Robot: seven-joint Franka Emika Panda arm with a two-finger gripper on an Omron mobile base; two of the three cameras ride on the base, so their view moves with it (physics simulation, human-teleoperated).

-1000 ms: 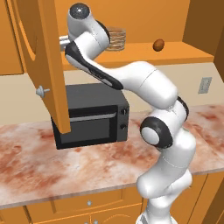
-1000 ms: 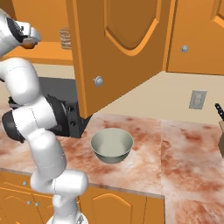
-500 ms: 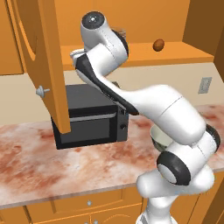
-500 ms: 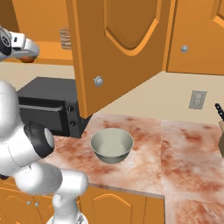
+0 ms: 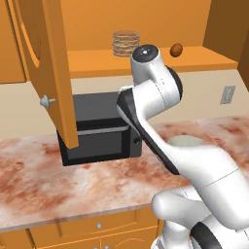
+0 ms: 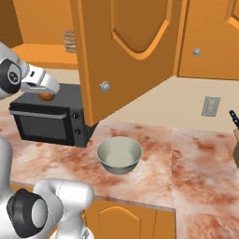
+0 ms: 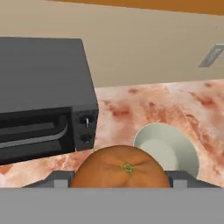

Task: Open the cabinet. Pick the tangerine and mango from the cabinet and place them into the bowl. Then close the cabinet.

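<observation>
Hand view shows the tangerine (image 7: 124, 171) sitting between the tool's jaws, stem scar facing the camera, so the tool (image 6: 46, 94) is closed on the fruit across its widest part, above the black microwave (image 6: 49, 114). Below and ahead, the bowl (image 7: 167, 146) rests on the marbled tabletop (image 7: 131, 107) just right of the microwave, well apart from the fruit. I judge the tangerine light, firm, slightly yielding and smooth enough to roll, so a grip across its middle suits it. The mango (image 5: 176, 49) lies on the open cabinet (image 5: 146, 61) shelf, near a ribbed cylinder (image 5: 126, 43); it probably handles much the same. No brand, label or legible writing appears anywhere.
</observation>
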